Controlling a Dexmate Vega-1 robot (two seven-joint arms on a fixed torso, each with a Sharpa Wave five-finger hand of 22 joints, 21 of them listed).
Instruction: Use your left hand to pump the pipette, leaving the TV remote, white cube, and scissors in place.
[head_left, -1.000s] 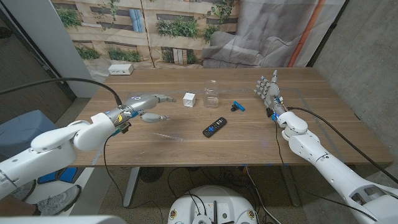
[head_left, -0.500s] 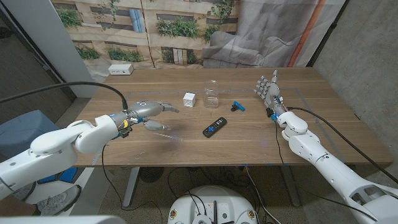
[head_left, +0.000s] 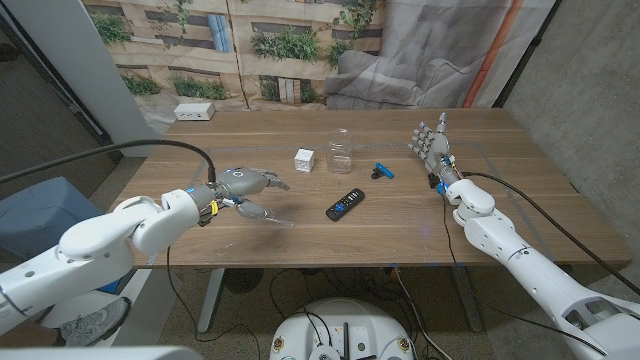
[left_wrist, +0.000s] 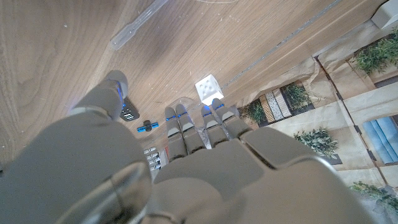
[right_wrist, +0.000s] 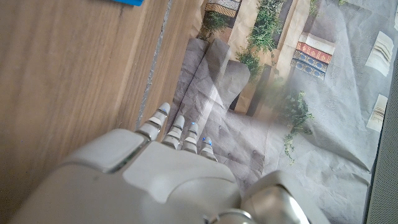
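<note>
One pipette (left_wrist: 138, 25) clear beside left robot hand (left_wrist: 168, 162); faint overhead.

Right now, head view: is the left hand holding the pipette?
No. The left hand hovers with fingers spread and nothing in them, while the clear pipette lies on the table just beside it.

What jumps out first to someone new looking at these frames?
The left hand hovering over the near-left part of the wooden table, fingers spread, above a clear pipette lying flat on the wood. Mid-table sit a white cube, a clear plastic cup, small blue-handled scissors and a black TV remote. The right hand stands upright at the right edge, holding nothing.
</note>
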